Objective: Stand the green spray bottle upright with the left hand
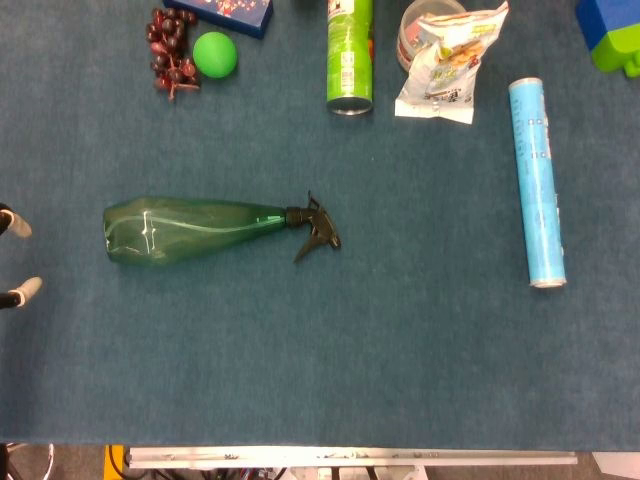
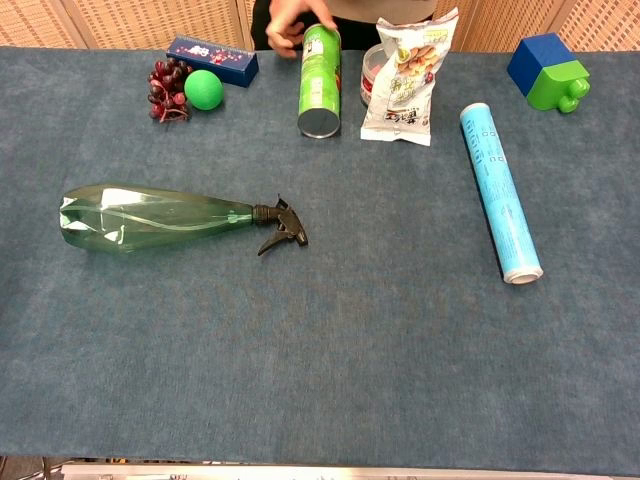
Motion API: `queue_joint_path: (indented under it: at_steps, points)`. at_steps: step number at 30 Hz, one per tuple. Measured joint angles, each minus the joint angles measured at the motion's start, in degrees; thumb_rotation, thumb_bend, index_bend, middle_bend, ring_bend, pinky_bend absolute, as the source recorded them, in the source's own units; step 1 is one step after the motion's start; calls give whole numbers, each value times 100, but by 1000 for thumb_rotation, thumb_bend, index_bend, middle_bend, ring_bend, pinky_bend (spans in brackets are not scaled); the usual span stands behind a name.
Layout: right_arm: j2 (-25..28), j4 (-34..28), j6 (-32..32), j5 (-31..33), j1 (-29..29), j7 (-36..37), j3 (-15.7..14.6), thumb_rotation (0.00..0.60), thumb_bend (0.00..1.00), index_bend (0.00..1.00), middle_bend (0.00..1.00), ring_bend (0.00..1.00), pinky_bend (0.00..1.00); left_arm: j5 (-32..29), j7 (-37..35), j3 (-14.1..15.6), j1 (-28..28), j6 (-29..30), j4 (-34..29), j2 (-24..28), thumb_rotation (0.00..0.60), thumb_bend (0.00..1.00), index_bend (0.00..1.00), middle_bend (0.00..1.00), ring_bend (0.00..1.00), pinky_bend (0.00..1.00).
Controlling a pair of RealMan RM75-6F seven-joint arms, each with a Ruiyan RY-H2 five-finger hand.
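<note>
Left hand (image 1: 14,258) barely shows at the left frame edge in the head view, only fingertips visible, fingers apart; right hand out of sight. Green spray bottle (image 1: 190,230) lies on its side left of center on the blue felt table (image 1: 400,360), translucent plastic, black trigger nozzle (image 1: 316,228) pointing right, bare cloth around and in front of it. Along the far edge: grapes (image 2: 168,88), green ball (image 2: 203,89), green can (image 2: 320,80), snack bag (image 2: 408,82), and a long blue tube (image 2: 499,190) at right.

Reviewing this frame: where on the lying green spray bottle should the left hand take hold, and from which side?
Probably around the wide body of the green spray bottle, coming in from the left, where fingertips of the left hand already show at the frame edge. The bottle lies flat, base leftward, black trigger head rightward, so a grip there likely lets it pivot up onto its base.
</note>
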Motion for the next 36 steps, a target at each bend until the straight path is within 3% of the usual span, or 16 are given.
queue_joint_path:
  at_steps: [14, 21, 27, 30, 36]
  points:
    - [-9, -36, -129, -22, 81, 42, 4, 600, 247, 499, 443, 409, 470, 169, -151, 29, 37, 158, 73, -21, 600, 0, 406, 384, 295, 481]
    - [38, -43, -198, 5, 140, 142, 34, 600, 247, 499, 441, 409, 469, 470, -63, 119, 35, 247, -22, -54, 600, 0, 256, 241, 198, 319]
    - [113, -79, -51, 4, 85, 240, 64, 600, 247, 499, 441, 409, 470, 681, 72, 207, -265, -246, -503, 91, 600, 0, 58, 43, 9, 102]
    - [171, -98, 45, 1, 43, 344, 82, 600, 247, 499, 441, 410, 470, 719, 104, 214, -508, -651, -783, 190, 600, 0, 4, 2, 0, 66]
    - [284, -122, 155, 13, -17, 562, 122, 600, 247, 499, 441, 409, 470, 330, 147, 106, -990, -1473, -1408, 323, 600, 0, 0, 0, 0, 24]
